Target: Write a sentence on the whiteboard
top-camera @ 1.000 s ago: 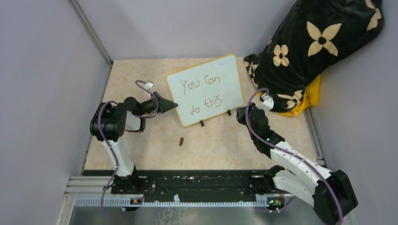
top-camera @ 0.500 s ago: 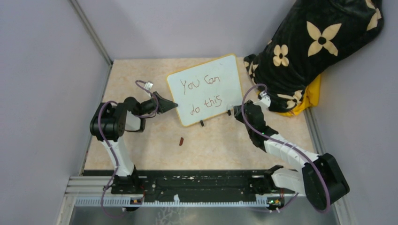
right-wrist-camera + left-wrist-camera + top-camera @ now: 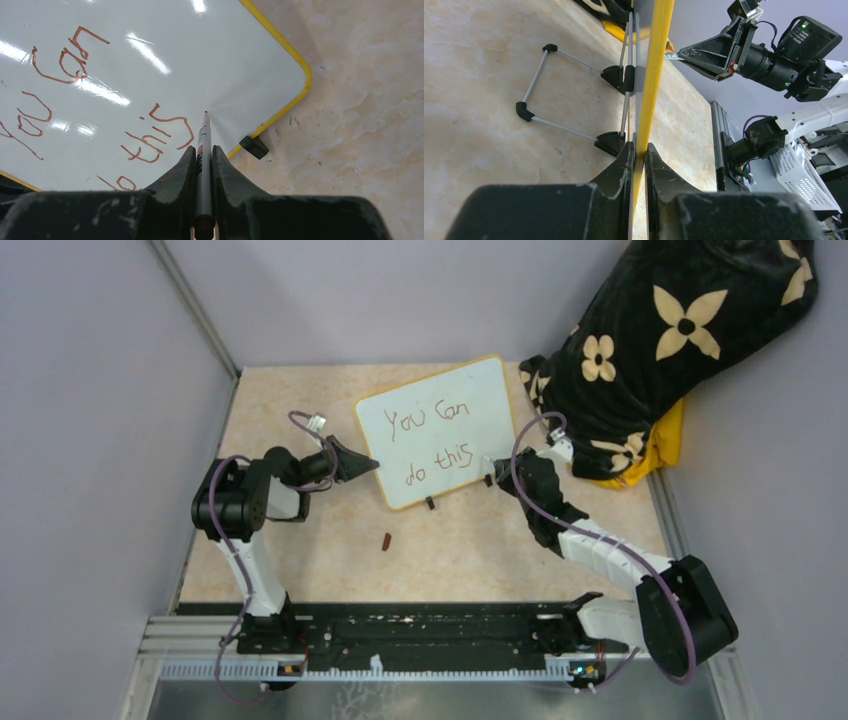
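The whiteboard (image 3: 440,430) stands tilted on the table, yellow-framed, with two black feet. The sentence (image 3: 432,444) reads "You Can do this" in reddish-brown letters, also in the right wrist view (image 3: 155,132). My left gripper (image 3: 370,464) is shut on the board's left edge, the yellow frame (image 3: 651,75) pinched between its fingers (image 3: 616,167). My right gripper (image 3: 497,468) is shut on a grey marker (image 3: 202,150), whose tip touches the board just right of "this". The right gripper also shows in the left wrist view (image 3: 704,50).
A small reddish marker cap (image 3: 386,540) lies on the table in front of the board. A black floral cloth bundle (image 3: 670,350) over something yellow fills the back right corner. Grey walls enclose the table; a rail (image 3: 400,635) runs along the near edge.
My right arm has swung left and forward, bringing the marker slightly left at the board's lower right corner. The left gripper and board have not moved.
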Tool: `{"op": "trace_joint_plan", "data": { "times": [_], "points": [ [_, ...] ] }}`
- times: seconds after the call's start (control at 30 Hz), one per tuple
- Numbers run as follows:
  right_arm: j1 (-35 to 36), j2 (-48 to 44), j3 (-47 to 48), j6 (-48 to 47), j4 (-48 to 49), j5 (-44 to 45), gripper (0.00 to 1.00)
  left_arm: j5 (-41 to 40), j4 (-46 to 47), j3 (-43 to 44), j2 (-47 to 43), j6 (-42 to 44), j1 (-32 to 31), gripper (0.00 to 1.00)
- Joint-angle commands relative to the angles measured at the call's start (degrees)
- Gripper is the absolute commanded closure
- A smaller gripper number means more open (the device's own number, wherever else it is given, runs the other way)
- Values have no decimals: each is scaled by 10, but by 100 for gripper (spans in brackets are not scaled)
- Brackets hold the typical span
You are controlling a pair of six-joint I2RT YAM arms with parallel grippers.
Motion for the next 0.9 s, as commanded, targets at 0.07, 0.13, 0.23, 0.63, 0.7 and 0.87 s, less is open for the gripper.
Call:
{"op": "trace_joint_plan", "data": {
  "times": [0.07, 0.13, 0.23, 0.63, 0.7, 0.87],
  "points": [
    [-7, 12, 36, 7, 23, -1, 100, 15, 80, -6, 3, 3, -6, 100],
    [-8, 16, 36, 7, 23, -2, 100, 15, 80, -6, 3, 3, -6, 100],
    [-10, 22, 36, 8, 26, -4, 100, 15, 80, -6, 2, 3, -6, 100],
    [-13, 40, 40, 9, 24, -12, 100, 15, 81, -6, 2, 3, -6, 100],
    [-13, 39, 39, 9, 22, -11, 100, 15, 81, -6, 1, 3, -6, 100],
    [-13, 30, 38, 6, 11, -6, 100, 14, 80, -6, 1, 3, -6, 100]
  ]
}}
